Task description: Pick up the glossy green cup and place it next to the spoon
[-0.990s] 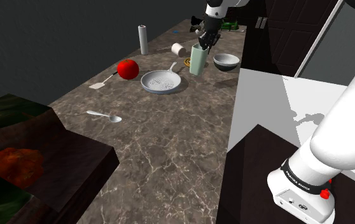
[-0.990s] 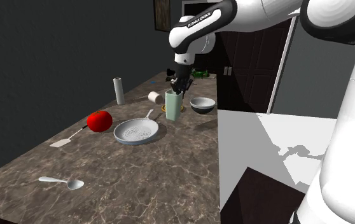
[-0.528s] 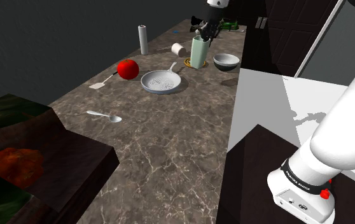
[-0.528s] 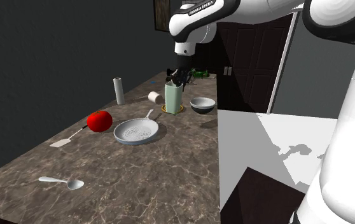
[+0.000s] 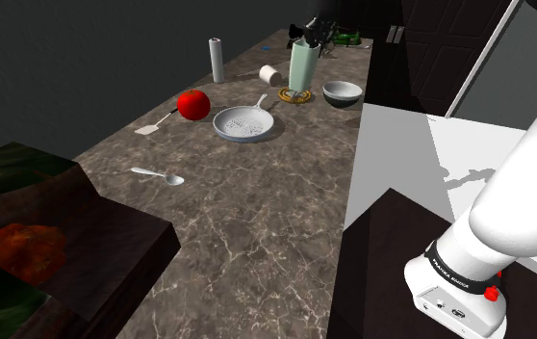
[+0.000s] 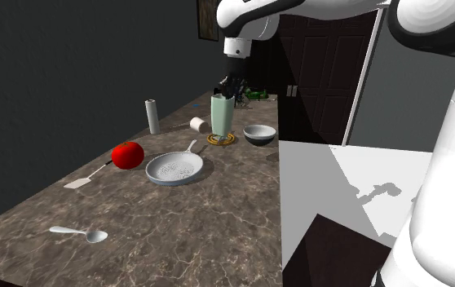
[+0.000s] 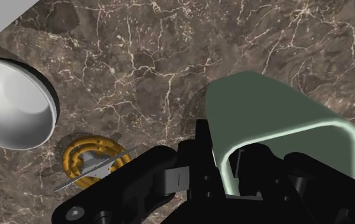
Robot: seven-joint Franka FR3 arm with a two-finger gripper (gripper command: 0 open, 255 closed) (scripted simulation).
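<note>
Spoon [image 5: 158,175] lies alone at shoulder view's left, w/ bare brown marbled bench [image 5: 257,221] all round it and open room to the near edge. Behind it, red round fruit [image 5: 193,104], then white pan [image 5: 243,123]. Pale green cup [image 5: 302,65] is upright, hanging well clear of bench in front of a gold ring [image 5: 295,94], well apart from spoon. Hand [image 5: 313,34] pinches cup's rim, one finger inside, one outside. Bowl [image 5: 342,92] sits near bench's right edge. Beyond: white area [image 5: 401,154], dark cabinets [image 5: 430,48].
</note>
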